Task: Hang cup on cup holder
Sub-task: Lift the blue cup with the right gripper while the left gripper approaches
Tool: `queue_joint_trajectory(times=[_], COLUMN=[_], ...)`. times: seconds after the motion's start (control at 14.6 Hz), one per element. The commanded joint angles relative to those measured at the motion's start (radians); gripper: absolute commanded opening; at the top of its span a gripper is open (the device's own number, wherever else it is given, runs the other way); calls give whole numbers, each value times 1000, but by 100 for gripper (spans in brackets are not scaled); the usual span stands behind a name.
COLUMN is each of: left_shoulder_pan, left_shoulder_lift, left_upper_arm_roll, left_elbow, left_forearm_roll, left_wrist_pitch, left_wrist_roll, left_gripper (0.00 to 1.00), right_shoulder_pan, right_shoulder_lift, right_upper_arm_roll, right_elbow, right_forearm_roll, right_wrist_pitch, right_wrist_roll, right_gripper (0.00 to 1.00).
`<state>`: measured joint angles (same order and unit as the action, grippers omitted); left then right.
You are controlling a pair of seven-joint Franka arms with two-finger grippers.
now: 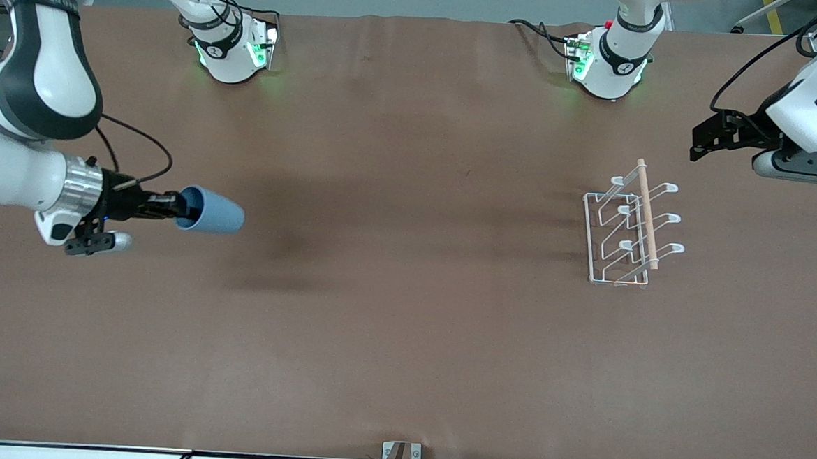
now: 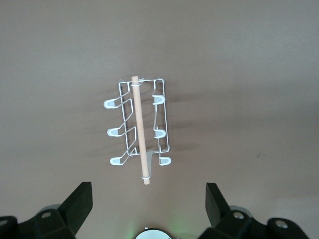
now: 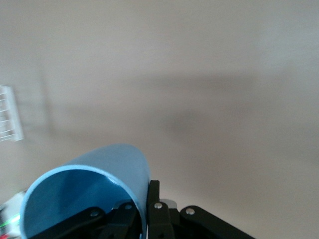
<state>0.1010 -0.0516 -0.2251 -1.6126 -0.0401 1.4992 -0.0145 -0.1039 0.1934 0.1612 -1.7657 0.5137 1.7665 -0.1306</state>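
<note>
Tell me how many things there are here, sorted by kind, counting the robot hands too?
Cups: 1, the light-blue cup, held sideways in the shut right gripper above the table.
Racks: 1, the white wire cup holder, standing on the table toward the left arm's end.
Grippers: 2, the right one and the open left gripper over the rack.
Total: 4

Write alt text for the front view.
The right end effector holds the light-blue cup sideways above the brown table. The white wire cup holder stands empty toward the left arm's end, where the left end effector waits open.
</note>
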Motion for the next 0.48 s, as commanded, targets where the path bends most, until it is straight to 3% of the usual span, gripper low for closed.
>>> queue_joint_trajectory(times=[0.0,0.14,0.41], left_shoulder_pan=[3,2,-7], left_shoulder_lift=[4,4,10], left_upper_arm_roll=[-32,-100,-305], left_elbow=[43,48,97], left_forearm_roll=[-9,-14,-29], left_wrist_pitch=[-11,-16,-16], left_wrist_roll=[13,16,2], left_gripper=[100,100,100], right_shoulder_pan=[6,18,69], right_shoulder_lift=[-35,-34,-22], right_upper_arm_roll=[-6,-6,-3], right_elbow=[-12,-12,-17], right_forearm_roll=[181,274,432], right_wrist_pitch=[-80,-117,-107], right_wrist_roll=[8,2,2], right_gripper=[1,1,1])
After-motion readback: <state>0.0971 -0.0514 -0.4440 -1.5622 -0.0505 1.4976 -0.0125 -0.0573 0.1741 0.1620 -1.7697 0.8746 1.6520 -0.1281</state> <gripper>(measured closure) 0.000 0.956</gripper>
